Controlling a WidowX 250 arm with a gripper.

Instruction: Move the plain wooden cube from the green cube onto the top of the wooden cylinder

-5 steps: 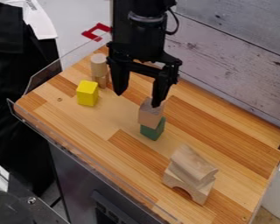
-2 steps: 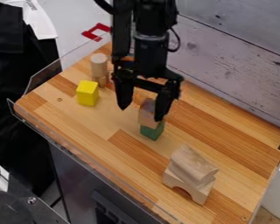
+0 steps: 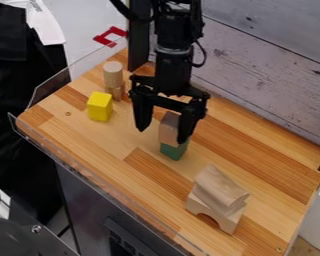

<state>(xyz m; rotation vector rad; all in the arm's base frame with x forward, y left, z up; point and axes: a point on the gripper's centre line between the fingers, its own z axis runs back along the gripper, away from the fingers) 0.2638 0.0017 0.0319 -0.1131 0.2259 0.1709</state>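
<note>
Down comes the gripper (image 3: 162,137), lower now than a moment ago, its fingers spread apart, one overlapping the right side of the plain wooden block (image 3: 167,131). That block sits mid-frame, on top of the green block (image 3: 173,152). Upper left, there's the yellow block (image 3: 98,107) near a wooden cylinder (image 3: 113,75); lower right, a wooden arch (image 3: 228,222) carries another wooden piece (image 3: 220,186).
</note>
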